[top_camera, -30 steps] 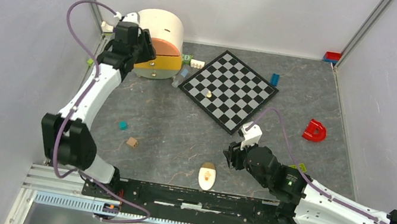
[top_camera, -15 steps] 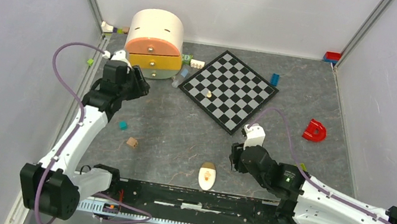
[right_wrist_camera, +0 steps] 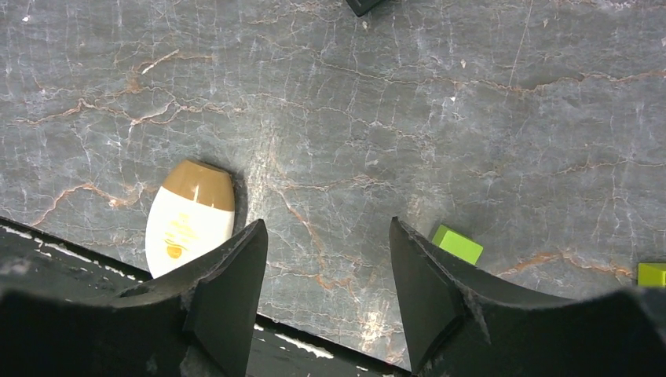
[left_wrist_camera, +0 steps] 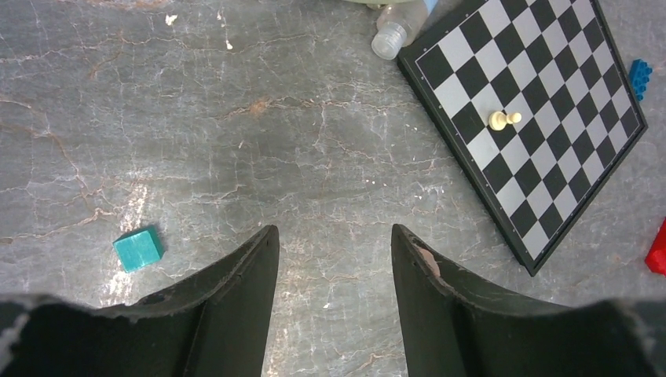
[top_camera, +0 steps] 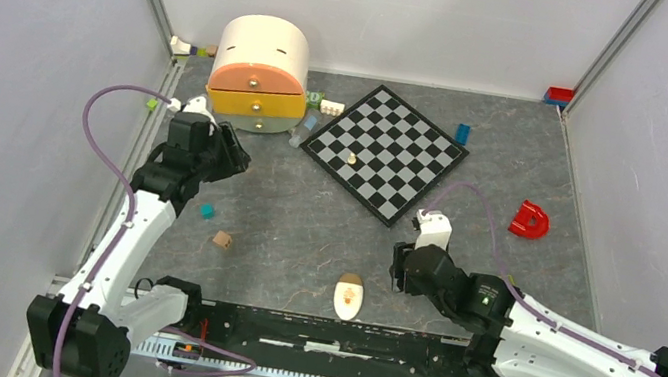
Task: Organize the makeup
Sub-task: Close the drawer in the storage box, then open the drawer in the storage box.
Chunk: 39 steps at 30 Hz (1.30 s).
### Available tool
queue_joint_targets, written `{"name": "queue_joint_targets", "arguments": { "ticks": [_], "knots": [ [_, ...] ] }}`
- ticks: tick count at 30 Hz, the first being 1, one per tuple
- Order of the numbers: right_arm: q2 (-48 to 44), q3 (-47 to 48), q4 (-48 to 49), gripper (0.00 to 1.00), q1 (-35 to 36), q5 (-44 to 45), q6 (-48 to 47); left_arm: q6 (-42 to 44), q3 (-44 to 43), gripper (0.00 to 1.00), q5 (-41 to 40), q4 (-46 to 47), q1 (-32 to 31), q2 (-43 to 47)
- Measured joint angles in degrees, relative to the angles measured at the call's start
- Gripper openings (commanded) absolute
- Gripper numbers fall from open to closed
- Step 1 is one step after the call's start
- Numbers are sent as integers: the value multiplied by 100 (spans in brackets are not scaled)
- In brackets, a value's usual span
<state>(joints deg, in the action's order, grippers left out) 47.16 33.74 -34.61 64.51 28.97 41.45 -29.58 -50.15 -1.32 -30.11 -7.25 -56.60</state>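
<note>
One piece of makeup shows: a cream oval tube with a brown cap [top_camera: 348, 296] lies near the table's front edge, seen in the right wrist view as the cream oval [right_wrist_camera: 190, 220]. My right gripper [top_camera: 399, 266] hovers just right of it, open and empty [right_wrist_camera: 326, 224]. My left gripper [top_camera: 234, 156] hangs over bare table in front of the round cream drawer unit with orange and yellow drawers [top_camera: 260, 71], open and empty [left_wrist_camera: 334, 232]. A small clear bottle [top_camera: 301, 135] lies between the drawer unit and the chessboard.
A black-and-grey chessboard [top_camera: 386, 151] with one pale pawn [top_camera: 352, 158] lies at the middle back. A teal cube [top_camera: 206, 211], a brown cube [top_camera: 222, 240], a blue brick [top_camera: 462, 133], a red U-shaped piece [top_camera: 529, 221] and a green brick [right_wrist_camera: 457, 244] are scattered about. A black rail [top_camera: 327, 334] runs along the near edge.
My left arm has drawn back from the drawer unit toward the near side and lowered. My right gripper has shifted slightly right and its jaws have widened.
</note>
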Motion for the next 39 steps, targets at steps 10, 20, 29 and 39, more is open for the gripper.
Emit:
{"name": "queue_joint_targets", "arguments": {
  "ticks": [10,20,29,39],
  "knots": [
    [492,33,11,80,-2,-105,107,4,0,66,146,-120,0,-26],
    [949,42,664,87,26,-918,138,31,472,74,546,-111,0,98],
    [1290,42,881,86,63,-977,289,-55,815,87,835,-116,-83,334],
    [1021,-2,1016,84,63,-1010,295,-387,811,80,177,612,0,-352]
  ]
}}
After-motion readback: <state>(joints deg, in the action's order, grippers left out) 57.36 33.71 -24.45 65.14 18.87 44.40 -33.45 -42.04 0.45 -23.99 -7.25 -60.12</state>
